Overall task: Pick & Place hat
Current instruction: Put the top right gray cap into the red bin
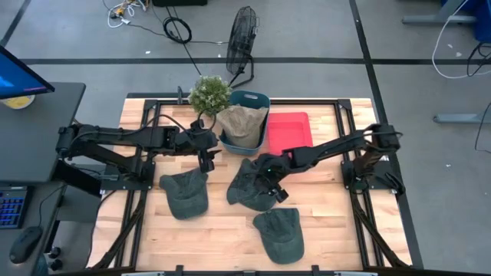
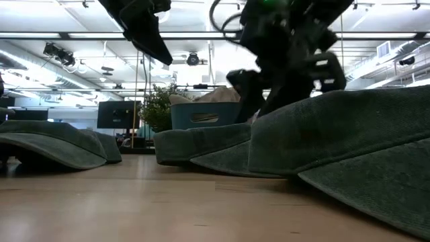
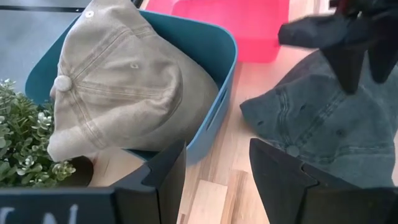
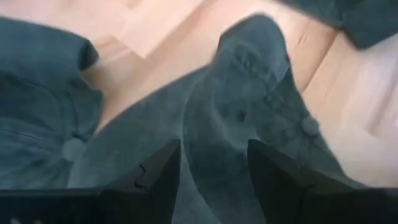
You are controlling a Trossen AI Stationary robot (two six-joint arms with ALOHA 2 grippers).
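Three dark green caps lie on the wooden table: a left one, a middle one and a near one. A tan cap sits in the teal bin. My right gripper is open, low over the middle cap's crown, with a raised fold of cloth between its fingers. My left gripper is open and empty in the air, between the bin and the left cap. My right gripper comes at the middle cap's crown from above, fingers pointing down on either side of a raised fold. Whether the fingertips touch the cloth cannot be told. The cap lies on the table.
A red tray lies right of the bin, and a potted plant stands left of it. In the low view the near cap fills the foreground. Bare wood shows at the table's near left.
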